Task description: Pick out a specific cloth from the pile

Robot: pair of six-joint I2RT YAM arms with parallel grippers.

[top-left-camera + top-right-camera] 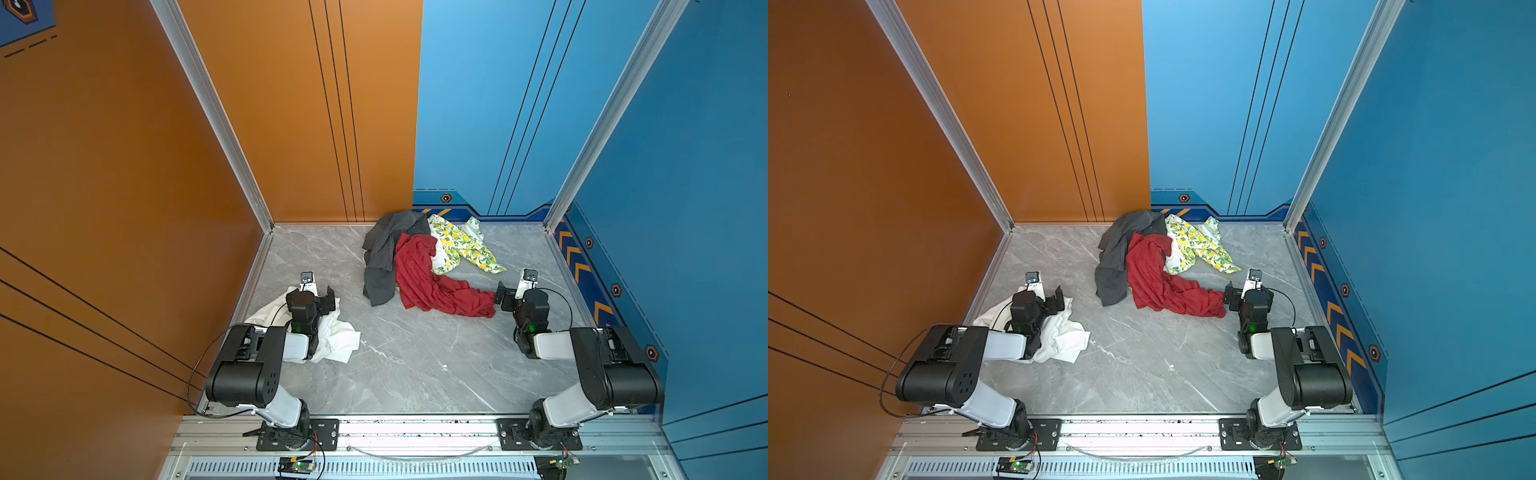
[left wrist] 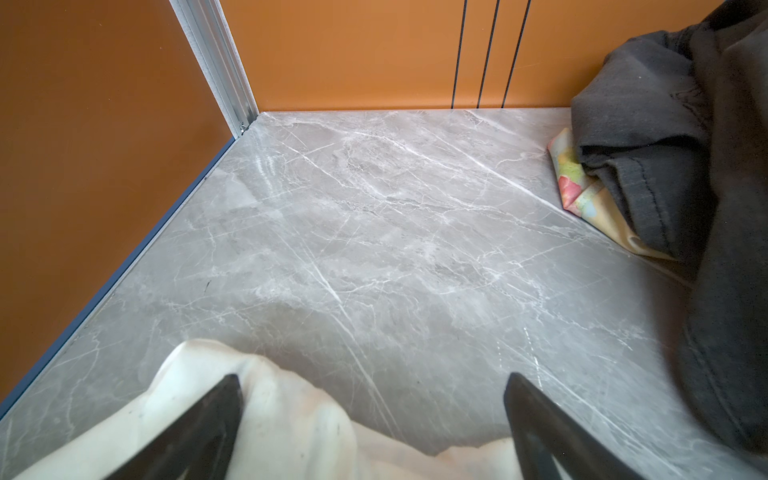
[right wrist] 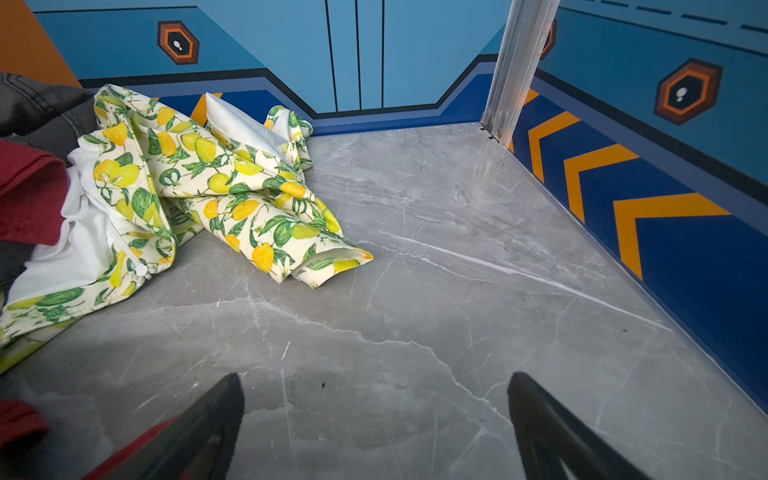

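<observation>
Left claw (image 1: pixel 328 297) over the cloth (image 1: pixel 340 340)

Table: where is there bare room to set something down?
Widest: the near middle of the table, between the white cloth and the right arm. Also the far left corner beside the grey cloth, and the strip right of the lemon cloth. Crowded: the pile at the back.

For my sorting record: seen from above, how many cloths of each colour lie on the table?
Plain white cloth: 1
Dark grey cloth: 1
Red cloth: 1
Lemon-print cloth: 1
Total: 4
In the left wrist view, a pastel corner shows under the grey one; I cannot tell whether it is a fifth piece.
</observation>
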